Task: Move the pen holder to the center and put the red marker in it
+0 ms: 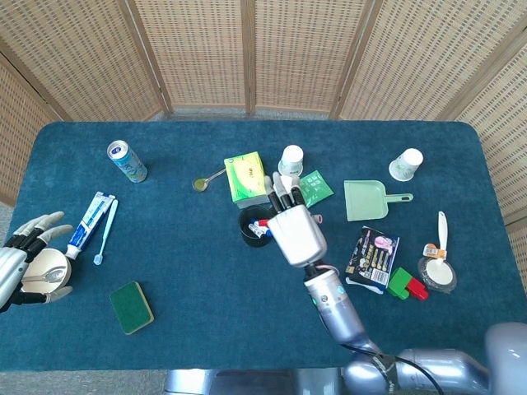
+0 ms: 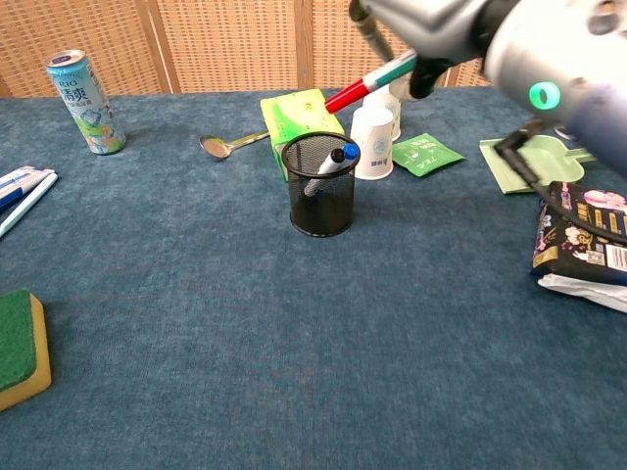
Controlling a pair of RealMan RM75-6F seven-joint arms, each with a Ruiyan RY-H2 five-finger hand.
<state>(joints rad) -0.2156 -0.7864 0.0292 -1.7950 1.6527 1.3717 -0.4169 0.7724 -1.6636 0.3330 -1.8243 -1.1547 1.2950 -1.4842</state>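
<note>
Two hands: right hand grips red-capped marker tilted, cap-down above black mesh pen holder, likely lining up drop; left hand spread wide, idle, far left of holder

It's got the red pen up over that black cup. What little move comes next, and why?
Probably tip the red marker tip-down and lower it. The right hand holds it slanted above the pen holder, its red end over the rim but not yet inside, beside the blue-capped pen.
</note>
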